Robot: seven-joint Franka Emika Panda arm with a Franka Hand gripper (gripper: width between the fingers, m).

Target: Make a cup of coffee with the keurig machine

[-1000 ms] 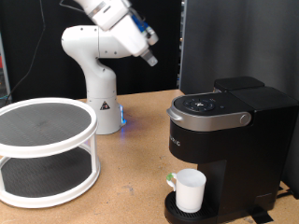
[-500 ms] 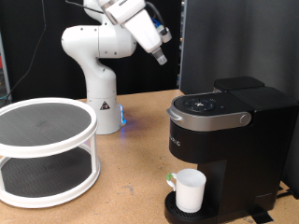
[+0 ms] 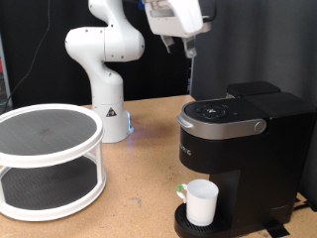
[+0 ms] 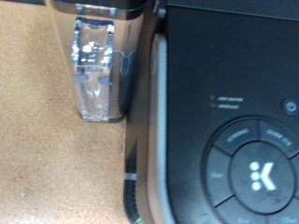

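The keurig machine [image 3: 241, 149] is a black box at the exterior view's right, lid down, with a silver-grey handle and a round button panel [image 3: 215, 110] on top. The cup [image 3: 202, 201], a small white mug with a bit of green at its side, stands on the circular drip tray [image 3: 188, 227] under the spout. My gripper [image 3: 188, 48] hangs high above the machine's top near its back, fingers pointing down, holding nothing that I can see. In the wrist view one pale translucent finger [image 4: 94, 70] shows beside the machine's top and its button panel [image 4: 254, 173].
A white two-tier round rack [image 3: 50, 159] stands on the wooden table [image 3: 139, 188] at the exterior view's left. The arm's white base [image 3: 107, 109] stands behind it at the middle. A dark panel rises behind the machine.
The arm has swung towards the exterior view's right, carrying the gripper from above its base to above the keurig machine, fingers now pointing down. The cup and the machine have not moved.
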